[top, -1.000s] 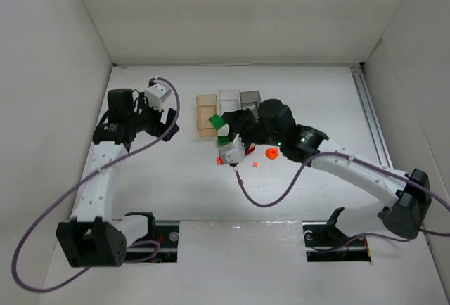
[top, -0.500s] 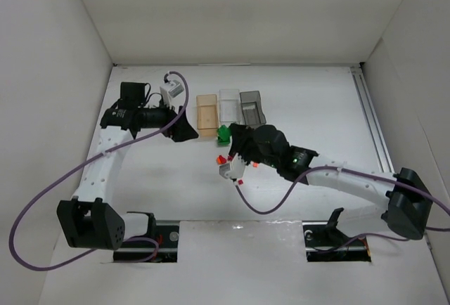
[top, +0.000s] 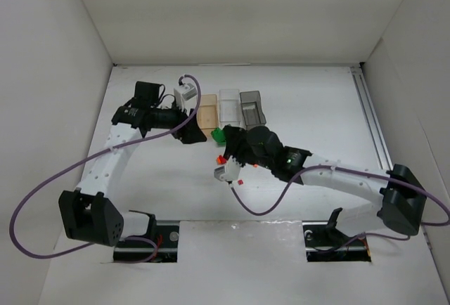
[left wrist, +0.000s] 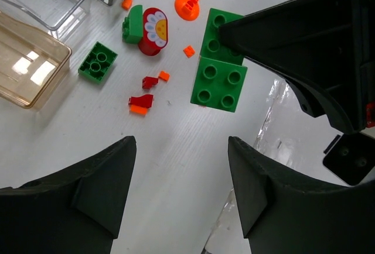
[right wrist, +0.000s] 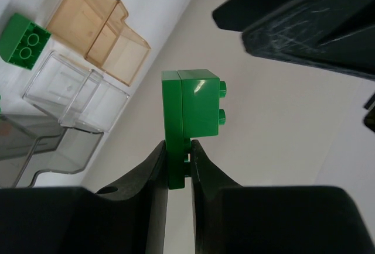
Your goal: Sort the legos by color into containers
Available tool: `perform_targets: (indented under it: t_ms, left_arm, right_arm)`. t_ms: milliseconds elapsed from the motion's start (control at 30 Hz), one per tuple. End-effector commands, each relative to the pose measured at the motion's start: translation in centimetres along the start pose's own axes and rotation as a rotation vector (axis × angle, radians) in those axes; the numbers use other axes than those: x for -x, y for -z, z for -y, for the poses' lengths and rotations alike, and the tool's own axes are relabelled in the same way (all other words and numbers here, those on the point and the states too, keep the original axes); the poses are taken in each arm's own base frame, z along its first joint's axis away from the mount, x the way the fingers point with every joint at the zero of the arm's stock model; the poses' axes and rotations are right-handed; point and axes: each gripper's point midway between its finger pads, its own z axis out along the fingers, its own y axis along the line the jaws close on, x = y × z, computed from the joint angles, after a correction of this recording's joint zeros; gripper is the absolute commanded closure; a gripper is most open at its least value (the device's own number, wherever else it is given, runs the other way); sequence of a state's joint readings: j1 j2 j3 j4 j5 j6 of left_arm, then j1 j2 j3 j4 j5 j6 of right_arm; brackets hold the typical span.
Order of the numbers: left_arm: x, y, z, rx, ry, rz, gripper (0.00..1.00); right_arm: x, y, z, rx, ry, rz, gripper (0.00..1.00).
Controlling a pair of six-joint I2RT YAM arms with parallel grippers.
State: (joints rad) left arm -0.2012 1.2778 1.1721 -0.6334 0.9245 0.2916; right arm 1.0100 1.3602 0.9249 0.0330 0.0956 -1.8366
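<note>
The tan, clear and grey plastic bins look empty, small bricks lie loose; the right hand pinches a green plastic brick, the left hand gapes empty.

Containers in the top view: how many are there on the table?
3, side by side: the tan-orange container on the left, the clear container in the middle, the grey container on the right. None seems hidden.
</note>
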Motion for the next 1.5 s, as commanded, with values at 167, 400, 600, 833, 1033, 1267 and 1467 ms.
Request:
perform_targets:
  t_ms: [167,400,600,833,1033,1267,1467]
  left_arm:
    - [1.3,-0.4,0.7,-0.081,-0.085,-0.011,0.38]
    - [1.6,-0.1,1.6,-0.136,-0.134,-0.012,0.35]
    - [0.9,-0.3,3.0,-0.178,-0.146,-0.046,0.32]
    - [0.9,-1.1,2.1,-0.138,-0.144,-0.055,0.32]
    - [0.9,-1.4,1.2,-0.095,-0.143,-0.058,0.32]
    - [0.7,-1.3,1.5,-0.104,-0.122,-0.057,0.34]
    - [0.0,-1.9,1.4,-0.132,-0.114,-0.091,0.5]
  right_arm:
    - [0.7,-0.2,2.8,-0.048,0.01,0.044,1.0]
    - [1.2,-0.8,2.0,-0.015,0.024,0.066,1.0]
    - [1.4,-1.3,1.9,-0.008,0.025,0.078,1.0]
    - [1.0,-1.0,3.4,-0.039,0.023,0.07,1.0]
    - [2.2,-1.1,3.8,-0.05,0.03,0.108,1.0]
    - [2.6,-0.8,4.2,-0.061,0.033,0.114,1.0]
    - [2.4,-1.0,4.3,-0.059,0.033,0.105,1.0]
